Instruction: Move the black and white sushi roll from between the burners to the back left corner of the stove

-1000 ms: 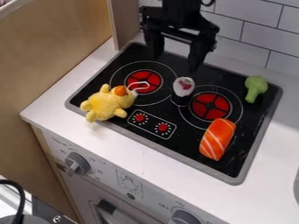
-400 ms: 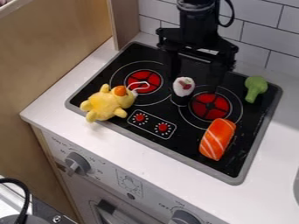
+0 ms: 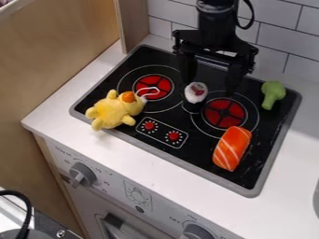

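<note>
My gripper point(image 3: 211, 85) hangs open over the back middle of the black stovetop, its two fingers spread apart with nothing between them. Just below its left finger in the view stands the sushi roll point(image 3: 196, 93), white on top with a dark red centre and a dark side. At the stove's left edge lies a yellow plush duck point(image 3: 113, 110) with an orange beak and a white string loop. An orange salmon piece point(image 3: 232, 148) with pale stripes rests at the front right. Green broccoli point(image 3: 273, 94) is at the back right, to the right of the gripper.
The stovetop's grey rim point(image 3: 181, 164) is set in a white counter point(image 3: 124, 159). A wooden panel point(image 3: 62, 56) stands on the left, and a tiled wall point(image 3: 286, 35) rises behind. Grey oven knobs point(image 3: 82, 174) are on the front face.
The gripper has moved right and a little lower in the view, from behind the sushi roll to behind the gap between it and the right burner. The toys have stayed in place.
</note>
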`<state>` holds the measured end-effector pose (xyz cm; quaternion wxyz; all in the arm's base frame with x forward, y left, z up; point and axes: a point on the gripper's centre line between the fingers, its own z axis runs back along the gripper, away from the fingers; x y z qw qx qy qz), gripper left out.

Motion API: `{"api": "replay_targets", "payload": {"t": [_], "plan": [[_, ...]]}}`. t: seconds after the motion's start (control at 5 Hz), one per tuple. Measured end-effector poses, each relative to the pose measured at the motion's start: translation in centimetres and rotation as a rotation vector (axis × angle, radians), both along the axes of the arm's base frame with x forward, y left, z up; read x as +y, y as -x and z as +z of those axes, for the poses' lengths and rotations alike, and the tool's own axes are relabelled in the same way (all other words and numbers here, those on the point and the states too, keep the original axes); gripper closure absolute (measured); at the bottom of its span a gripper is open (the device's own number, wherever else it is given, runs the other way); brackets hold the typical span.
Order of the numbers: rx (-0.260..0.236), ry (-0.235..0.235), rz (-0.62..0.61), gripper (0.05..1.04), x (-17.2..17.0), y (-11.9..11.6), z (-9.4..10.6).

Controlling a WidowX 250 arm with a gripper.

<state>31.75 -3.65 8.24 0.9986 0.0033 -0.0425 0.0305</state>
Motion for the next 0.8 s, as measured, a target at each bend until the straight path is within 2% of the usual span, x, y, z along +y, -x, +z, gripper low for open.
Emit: {"api": "replay_targets", "payload": {"t": [0.2,0.4,0.8], "plan": [[0.0,-0.048,0.004,0.087,0.48,-0.41,-1.06],[0.003,-0.068,0.004,0.087,0.61,-0.28,-1.68],[0.019,-0.06,-0.001,0.087,0.49,0.03,-2.05]]}}
